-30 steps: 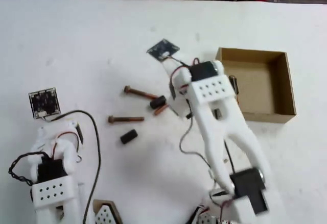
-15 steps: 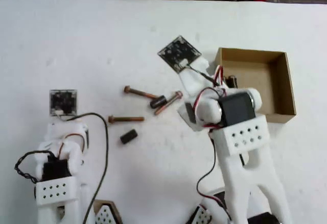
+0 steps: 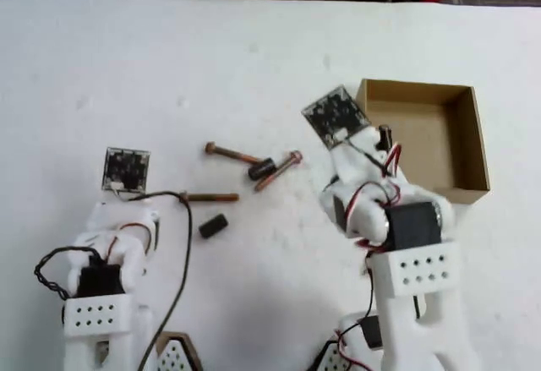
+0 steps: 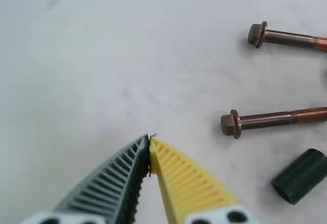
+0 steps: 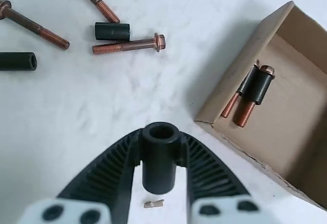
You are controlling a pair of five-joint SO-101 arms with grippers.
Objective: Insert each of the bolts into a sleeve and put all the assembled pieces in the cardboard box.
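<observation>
Right gripper (image 5: 160, 138) clamps an upright black sleeve (image 5: 160, 168) between its jaws, above the white table (image 5: 76, 96). Beyond it lie three bolts (image 5: 127, 44) and two loose sleeves (image 5: 112, 31). To one side, the cardboard box (image 5: 232, 78) holds two sleeved bolts (image 5: 257, 87), side by side against its near wall.

Left gripper (image 4: 149, 145) is pinched together on nothing, near two of the bolts and one of the loose sleeves.

From above, a black cable (image 3: 186, 244) crosses the head end of one bolt, and the cardboard box stands to the right of the loose parts.
</observation>
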